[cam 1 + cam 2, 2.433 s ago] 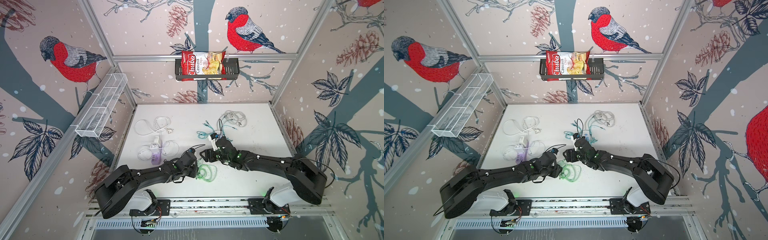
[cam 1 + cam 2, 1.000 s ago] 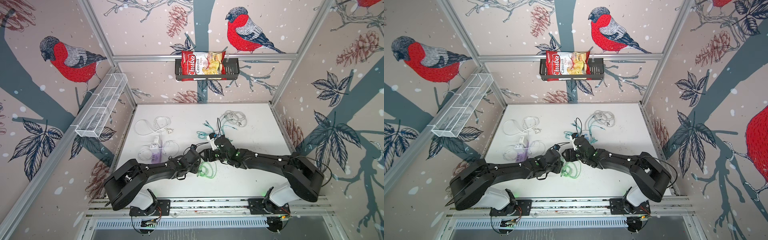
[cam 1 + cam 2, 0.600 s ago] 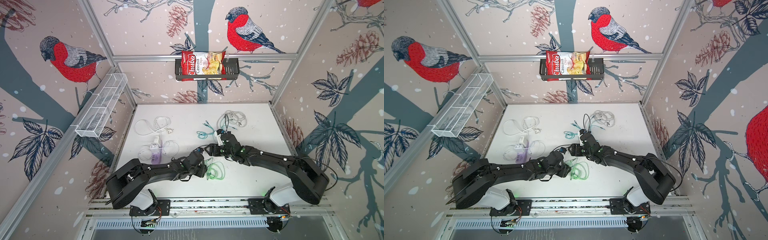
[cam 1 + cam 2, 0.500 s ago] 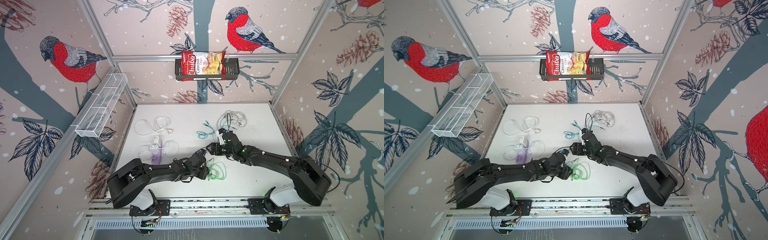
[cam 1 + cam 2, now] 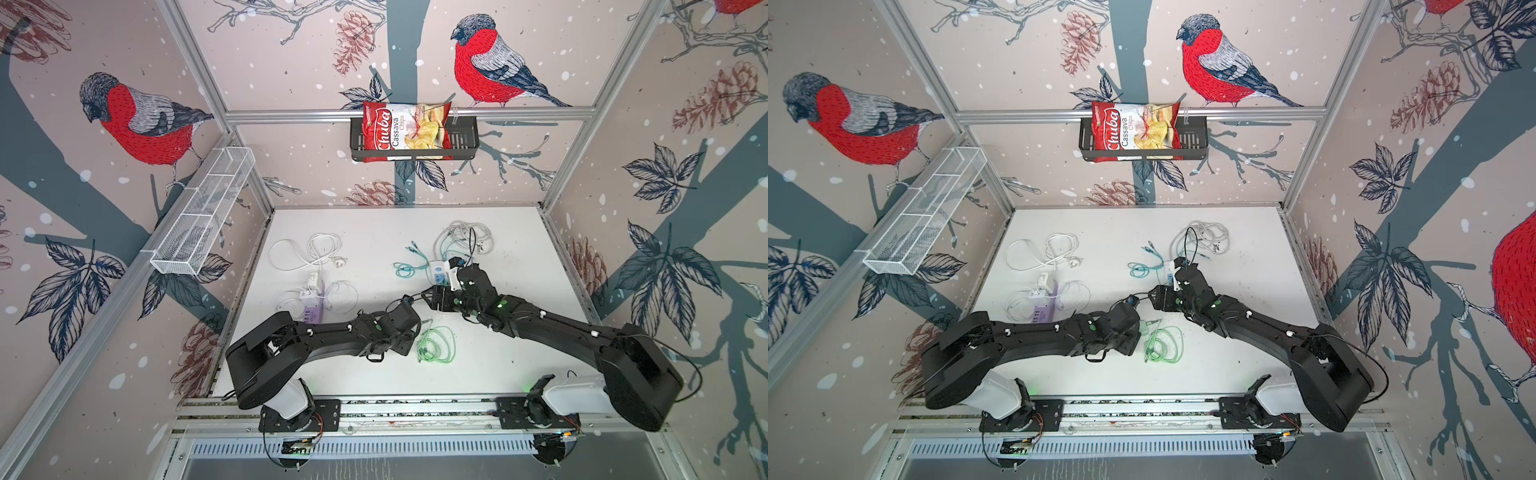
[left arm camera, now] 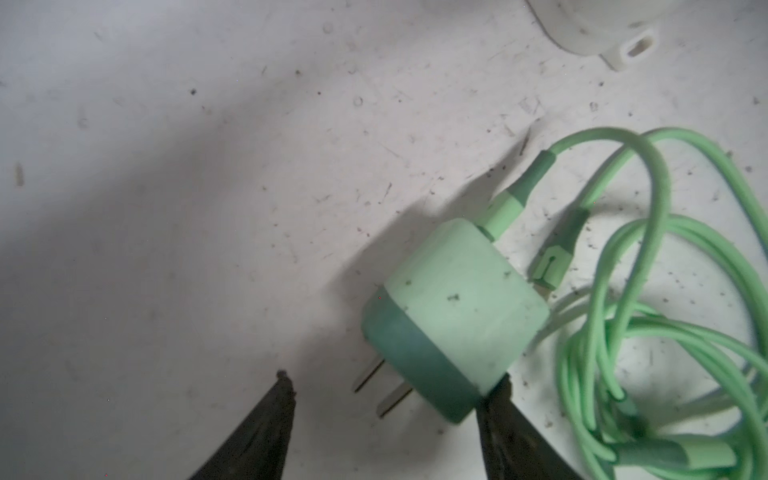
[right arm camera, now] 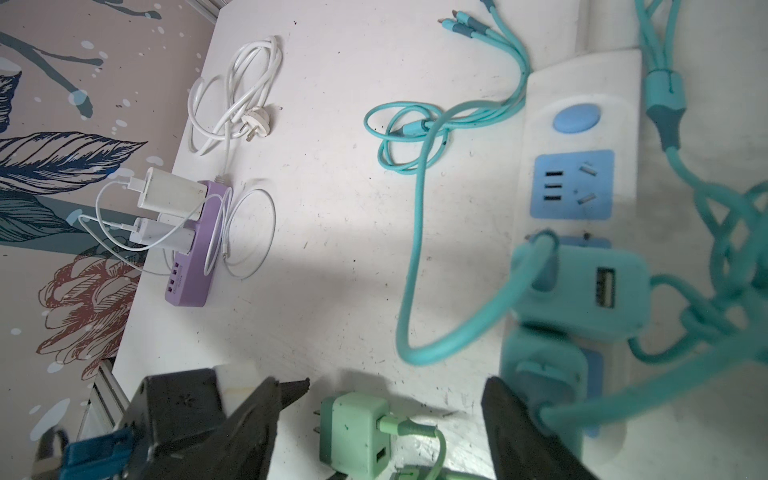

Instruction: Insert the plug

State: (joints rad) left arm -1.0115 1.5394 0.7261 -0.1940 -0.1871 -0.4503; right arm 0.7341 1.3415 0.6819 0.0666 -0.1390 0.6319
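- Since the table (image 5: 365, 232) carries many cables, both arms meet at the centre of both top views.
- White power strip (image 7: 582, 124) lies above and right of centre, with one socket free, I judge for the plug.
- Right gripper (image 7: 399, 380), jaws wide and empty, hovers beside the strip, probably to steady it.
- Left gripper (image 6: 392, 376), jaws wide, grips nothing.
- Green plug (image 6: 453, 316) lies on the table just below centre, with its prongs between the left fingers.

the plug (image 6: 453, 316) lies on the table (image 5: 374, 232), power strip (image 7: 602, 75) behind it.
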